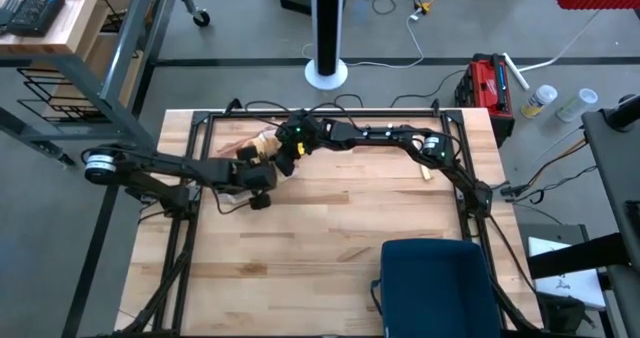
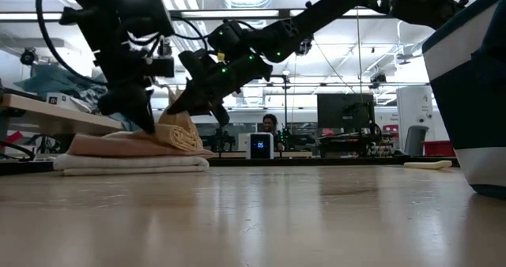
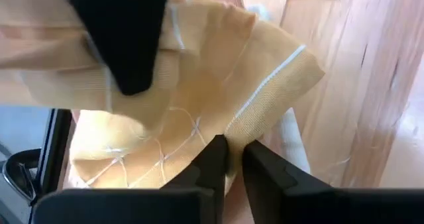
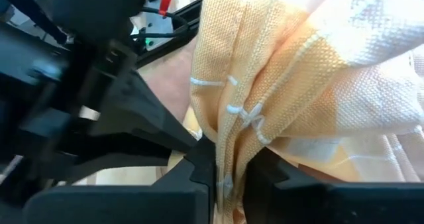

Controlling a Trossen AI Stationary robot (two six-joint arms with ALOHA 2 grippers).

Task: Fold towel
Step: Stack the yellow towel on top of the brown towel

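A yellow towel (image 1: pixel 262 150) with white stitched lines is bunched up at the table's far left. Its lower part (image 2: pixel 179 139) rests on a stack of folded towels, pink (image 2: pixel 118 145) over white (image 2: pixel 130 163). My left gripper (image 1: pixel 268 166) reaches it from the table's left and is shut on it. My right gripper (image 1: pixel 286 146) reaches it from the right and is shut on it higher up. The left wrist view shows the towel (image 3: pixel 199 85) spread past the fingers, and the right wrist view shows the towel (image 4: pixel 278 71) gathered. My left gripper pinches an edge of the towel (image 3: pixel 230 126) between its two fingers, low on the bunch. It comes slanting down from the table's left. The cloth above it lies slack in loose folds. My right gripper pinches a gathered bunch of several folds (image 4: pixel 228 128) between its two fingers. It comes slanting down from the table's right. The towel's upper part is held up, and its lower part lies on the stack.
A dark blue bin (image 1: pixel 435 283) stands at the near right, large in the low view (image 2: pixel 474 85). A small pale object (image 1: pixel 425 171) lies at the right. Black frame rails (image 1: pixel 330 113) run along the far and side edges. Bare wood lies in the middle.
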